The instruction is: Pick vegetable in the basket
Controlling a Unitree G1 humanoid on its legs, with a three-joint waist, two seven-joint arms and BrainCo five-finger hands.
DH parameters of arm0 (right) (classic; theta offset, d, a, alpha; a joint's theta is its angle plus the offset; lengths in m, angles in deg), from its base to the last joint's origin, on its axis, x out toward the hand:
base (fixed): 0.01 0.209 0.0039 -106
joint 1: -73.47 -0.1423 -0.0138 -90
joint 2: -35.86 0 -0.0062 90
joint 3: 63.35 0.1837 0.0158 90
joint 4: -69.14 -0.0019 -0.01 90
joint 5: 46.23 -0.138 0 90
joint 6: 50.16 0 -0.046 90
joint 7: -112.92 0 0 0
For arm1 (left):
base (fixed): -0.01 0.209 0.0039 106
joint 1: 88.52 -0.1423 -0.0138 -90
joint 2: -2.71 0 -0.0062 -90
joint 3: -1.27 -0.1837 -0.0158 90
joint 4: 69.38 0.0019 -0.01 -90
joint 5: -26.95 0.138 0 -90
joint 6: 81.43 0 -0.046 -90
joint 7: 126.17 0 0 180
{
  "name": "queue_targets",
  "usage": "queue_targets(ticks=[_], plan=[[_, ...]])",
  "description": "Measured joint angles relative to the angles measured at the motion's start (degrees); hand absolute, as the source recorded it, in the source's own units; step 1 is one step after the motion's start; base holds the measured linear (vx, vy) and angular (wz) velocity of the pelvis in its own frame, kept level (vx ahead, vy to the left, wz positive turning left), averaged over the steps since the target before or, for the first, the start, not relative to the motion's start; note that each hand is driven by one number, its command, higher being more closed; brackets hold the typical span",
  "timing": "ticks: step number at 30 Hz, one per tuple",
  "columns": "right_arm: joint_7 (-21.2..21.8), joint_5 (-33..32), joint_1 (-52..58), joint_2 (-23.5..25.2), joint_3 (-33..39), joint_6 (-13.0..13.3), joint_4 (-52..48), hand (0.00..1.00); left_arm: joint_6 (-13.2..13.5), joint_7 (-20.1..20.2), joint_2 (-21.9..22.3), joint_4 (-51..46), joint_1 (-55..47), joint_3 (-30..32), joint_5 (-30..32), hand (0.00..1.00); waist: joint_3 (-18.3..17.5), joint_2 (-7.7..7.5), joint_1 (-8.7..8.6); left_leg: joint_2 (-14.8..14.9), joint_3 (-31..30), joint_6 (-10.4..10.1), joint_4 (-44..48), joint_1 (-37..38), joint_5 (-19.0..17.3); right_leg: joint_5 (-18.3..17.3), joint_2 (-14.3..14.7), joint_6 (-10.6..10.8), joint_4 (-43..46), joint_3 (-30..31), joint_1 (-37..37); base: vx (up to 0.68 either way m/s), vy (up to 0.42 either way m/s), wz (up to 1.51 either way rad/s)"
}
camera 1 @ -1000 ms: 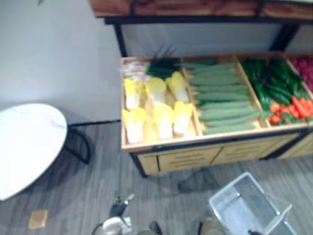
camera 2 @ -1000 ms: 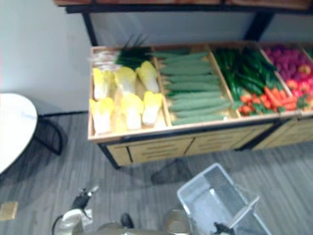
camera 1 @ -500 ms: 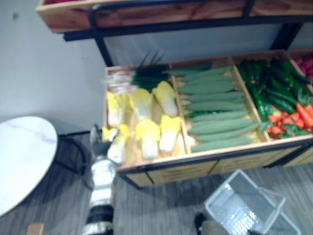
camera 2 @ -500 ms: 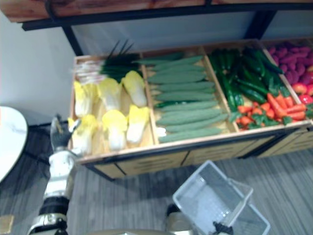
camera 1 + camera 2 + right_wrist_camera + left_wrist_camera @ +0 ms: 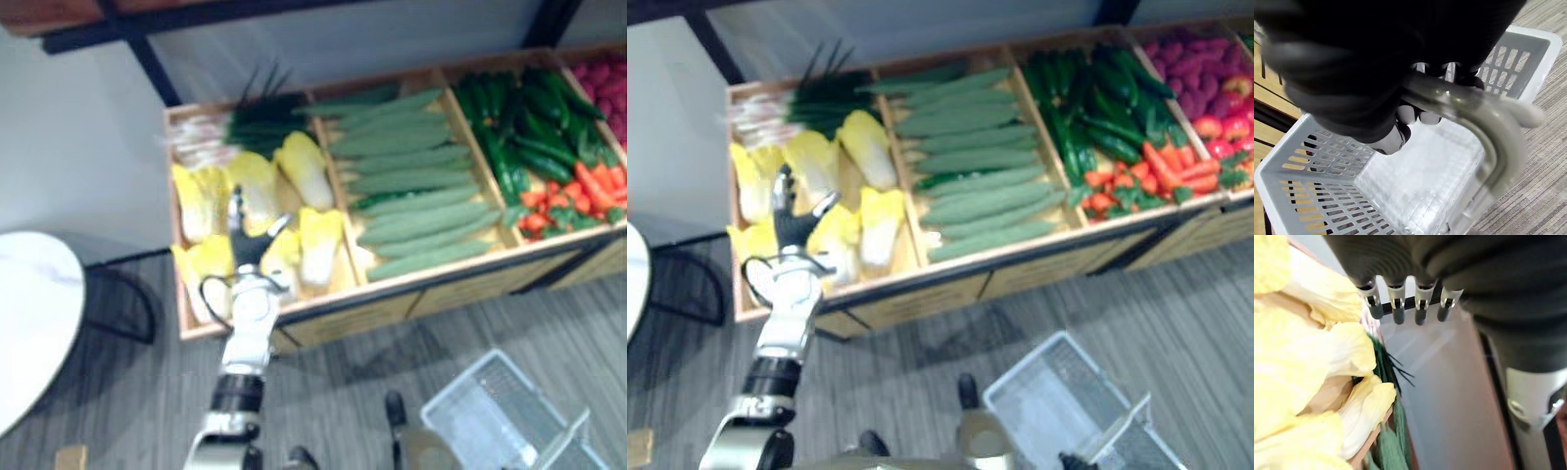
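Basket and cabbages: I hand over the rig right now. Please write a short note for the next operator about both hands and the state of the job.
The left hand is open with straight fingers, raised over the yellow cabbages in the left compartment of the stand. It holds nothing; I cannot tell if it touches one.
The right hand is shut on the handle of the white basket, held low in front of the stand.
Done: the basket is in hand and the left hand is at the cabbages.
Left: grasp a cabbage, lift it and put it into the basket, whose visible inside holds no vegetable.
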Motion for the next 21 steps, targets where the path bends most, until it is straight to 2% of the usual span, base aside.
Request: queue_targets(ticks=[3, 8, 15, 21], plan=[[-0.58, 0.00, -0.02, 0.16, -0.44, -0.02, -1.00, 1.00, -1.53, -1.05, 1.04, 0.71, 1.73, 0.19, 0.05, 0.00, 0.90, -0.07, -0.11, 0.15, 0.54, 0.01, 0.35, -1.23, 0.01, 0.22, 0.01, 0.02, 0.09, 0.10, -1.45, -0.05, -0.051, -0.12], [-1.34, 0.00, -0.09, 0.43, -2.03, 0.01, -3.02, 1.00, -2.39, -3.57, 2.10, 0.72, 3.24, 1.24, 0.10, 0.00, 2.18, -0.23, -0.06, 0.64, 1.82, 0.00, 1.03, -2.21, 0.02, 0.42, 0.21, -0.26, 0.18, 0.03, -2.33, 0.00, -0.026, -0.01], [-2.84, 0.01, -1.46, 0.50, -4.32, 0.13, -3.22, 1.00, -2.89, -8.80, 3.03, -1.38, 4.27, 4.54, 2.42, 0.00, 2.55, -0.50, 0.27, 0.77, 3.36, 0.00, 1.97, -3.16, 0.03, 0.41, 0.07, -0.26, 0.34, 0.16, -3.21, 0.00, -0.007, -0.01], [-2.99, 0.01, -1.89, 0.61, -4.44, 0.18, -3.25, 1.00, -2.89, -11.29, 4.19, -3.65, 3.92, 5.11, 4.54, 0.00, 3.51, -0.42, 0.55, 0.86, 3.64, 0.00, 1.98, -3.28, 0.02, 0.34, 0.06, -0.30, 0.35, -0.09, -3.23, -0.04, -0.027, 0.02]])
